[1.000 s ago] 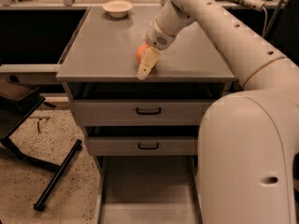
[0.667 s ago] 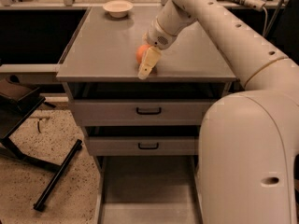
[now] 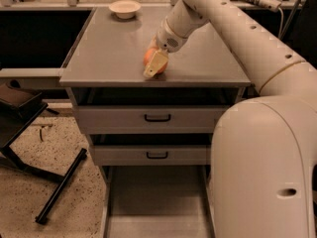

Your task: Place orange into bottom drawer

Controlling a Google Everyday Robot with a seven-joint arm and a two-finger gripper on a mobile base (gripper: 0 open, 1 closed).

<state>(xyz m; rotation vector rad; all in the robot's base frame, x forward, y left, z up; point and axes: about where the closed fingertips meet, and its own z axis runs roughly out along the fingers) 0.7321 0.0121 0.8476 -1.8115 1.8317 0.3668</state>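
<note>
Near the front edge of the cabinet top [image 3: 114, 53]: the orange [image 3: 149, 57], gripper [image 3: 155, 65] set close over it, apparently for a pick-up; impossible to tell whether closed on it. Below, bottom drawer [image 3: 153, 197] pulled open to receive it.

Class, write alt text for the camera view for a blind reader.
The robot arm's gripper sits at a small round orange fruit near the front edge of a grey metal cabinet top. Below two grey-fronted drawers, the wide grey bottom drawer stands pulled open. A shallow white bowl rests at the top's far edge.
</note>
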